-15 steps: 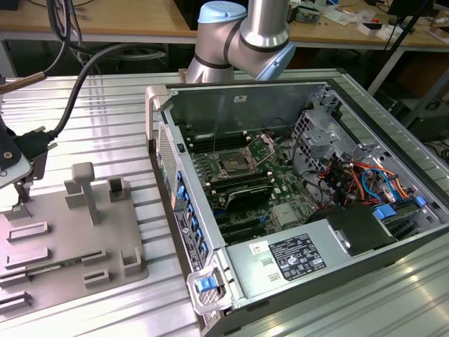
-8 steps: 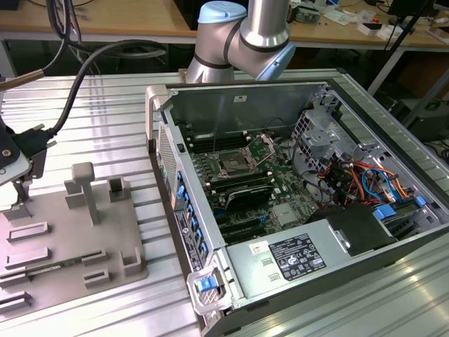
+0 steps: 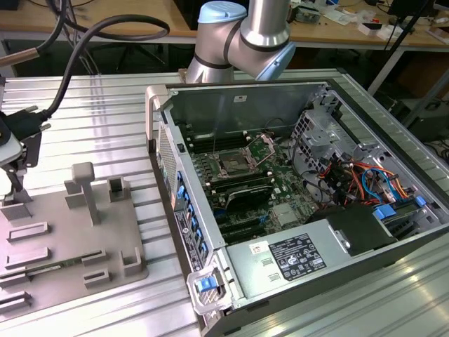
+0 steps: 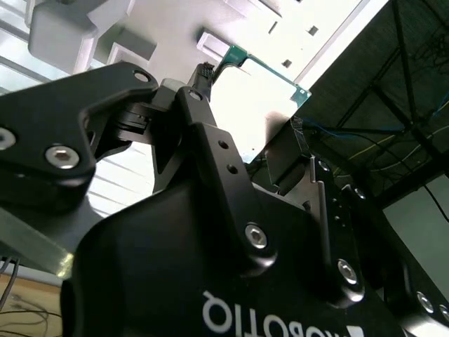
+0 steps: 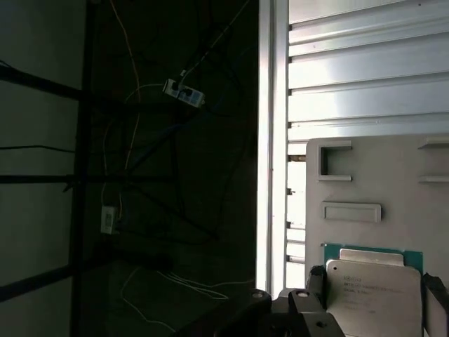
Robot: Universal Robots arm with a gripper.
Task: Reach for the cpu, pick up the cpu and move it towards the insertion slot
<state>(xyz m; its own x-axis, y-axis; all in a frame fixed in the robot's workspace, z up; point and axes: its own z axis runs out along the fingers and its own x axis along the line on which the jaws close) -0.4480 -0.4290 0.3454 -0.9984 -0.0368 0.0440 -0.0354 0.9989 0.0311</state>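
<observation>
The cpu (image 5: 368, 298) is a flat square chip with a silvery top plate and a green rim. In the first wrist view it sits between my two dark fingertips, which press against its opposite edges, so my gripper (image 5: 375, 284) is shut on it. Its green rim (image 4: 242, 56) shows past one finger (image 4: 202, 84) in the second wrist view. In the exterior view my gripper (image 3: 12, 186) hangs at the far left over the grey fixture plate (image 3: 70, 246). The insertion slot (image 3: 233, 166), a square metal-framed socket, lies on the motherboard inside the open computer case.
The grey fixture plate carries raised blocks and a tall post (image 3: 85, 189). The open case (image 3: 295, 203) stands to the exterior view's right, its metal side wall (image 3: 168, 168) facing the plate. Ribbed aluminium table (image 3: 91, 112) lies beneath. The arm's base (image 3: 238, 35) is behind the case.
</observation>
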